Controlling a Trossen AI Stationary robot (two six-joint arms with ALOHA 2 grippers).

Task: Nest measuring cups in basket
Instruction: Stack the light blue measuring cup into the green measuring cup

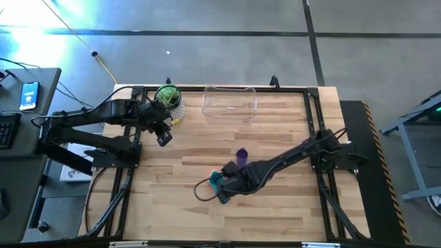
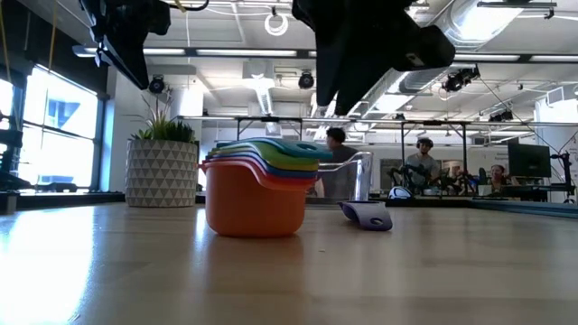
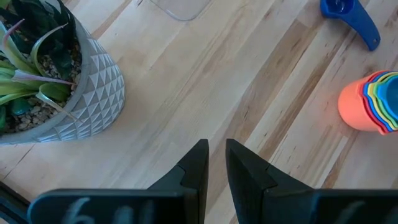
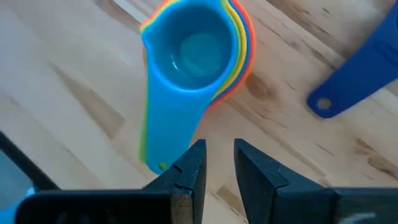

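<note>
Several measuring cups stand nested in a stack on the table, the orange one outermost and a teal-blue one innermost, their handles lying together. One purple-blue cup lies alone on the wood beside the stack. The clear basket stands at the far edge. My right gripper hovers above the stack's handle ends, fingers slightly apart with nothing between them. My left gripper hangs near the plant, its fingers a narrow gap apart, holding nothing.
A white-potted green plant stands at the far left, next to the basket and just beyond my left gripper. Bare wood lies near the front edge. In the low view, people sit at desks in the room behind.
</note>
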